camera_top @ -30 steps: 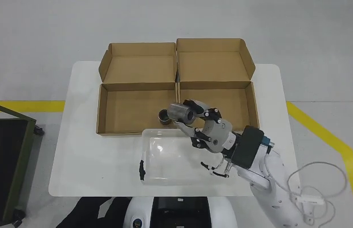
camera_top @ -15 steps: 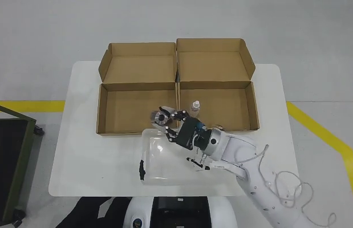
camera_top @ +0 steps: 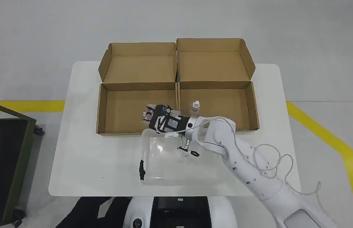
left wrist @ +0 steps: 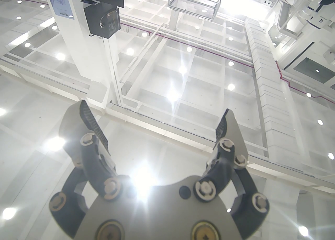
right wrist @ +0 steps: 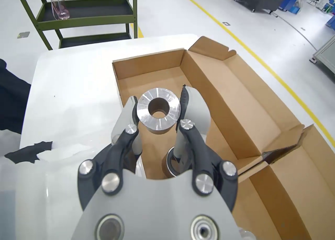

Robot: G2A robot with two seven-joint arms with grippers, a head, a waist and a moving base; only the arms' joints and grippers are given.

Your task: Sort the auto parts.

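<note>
1. Looking down in the top view, the right gripper (camera_top: pixel 151 115) hangs over the left cardboard box (camera_top: pixel 116 111), near its front wall, clenched around a metal ring (camera_top: pixel 146 113). I count two cardboard boxes side by side, left and right (camera_top: pixel 236 105), and one clear plastic bin (camera_top: pixel 165 168) in front of them on the table (camera_top: pixel 79 148). One small bottle-shaped part (camera_top: pixel 195 105) stands in the right-hand box.

2. In the left wrist view, the left gripper (left wrist: pixel 155 109) points up at the ceiling. Its jaws are spread wide and hold nothing.

3. In the right wrist view, the right gripper (right wrist: pixel 158 97) squeezes the metal ring (right wrist: pixel 158 114) by its outer wall, bore facing the camera. A second, darker ring (right wrist: pixel 170 165) lies on the box floor (right wrist: pixel 235 110) just below, so there are two rings in all. The likely risks are these: the smooth ring could slip from the pads, or, if let go from this height, it could roll or knock against the darker ring.
</note>
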